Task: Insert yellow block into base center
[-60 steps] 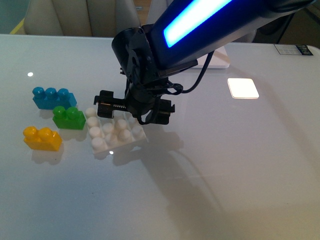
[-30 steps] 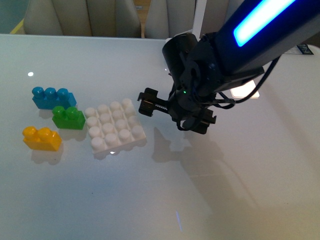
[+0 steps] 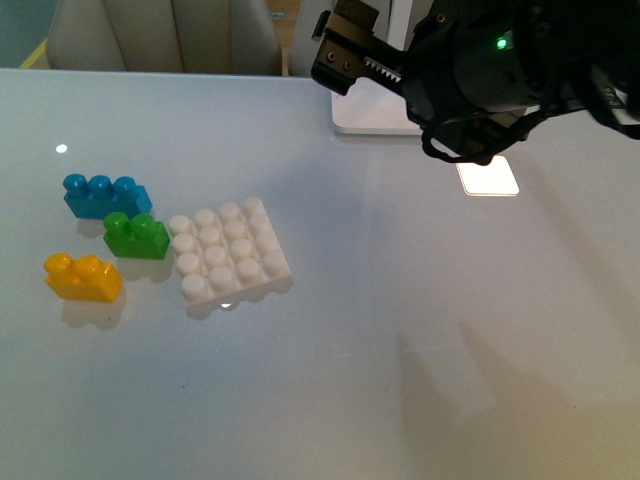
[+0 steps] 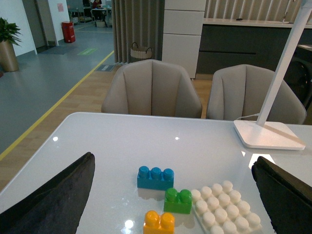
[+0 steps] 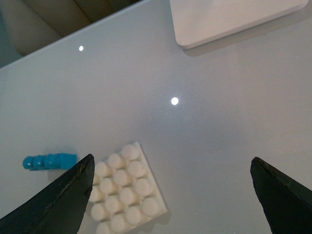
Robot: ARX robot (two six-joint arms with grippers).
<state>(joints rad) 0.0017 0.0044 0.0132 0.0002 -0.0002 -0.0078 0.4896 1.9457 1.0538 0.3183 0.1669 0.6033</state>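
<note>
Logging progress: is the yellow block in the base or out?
Out. The yellow block sits on the table, apart from the base, which has nothing on it.

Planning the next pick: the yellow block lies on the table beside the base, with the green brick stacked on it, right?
No. The green brick is not stacked on the yellow block; it stands on the table beside it, as the front view shows. The rest holds.

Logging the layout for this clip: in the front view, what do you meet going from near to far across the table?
yellow block → green brick → blue brick → lamp foot. The base lies alongside the bricks, so it is left out.
</note>
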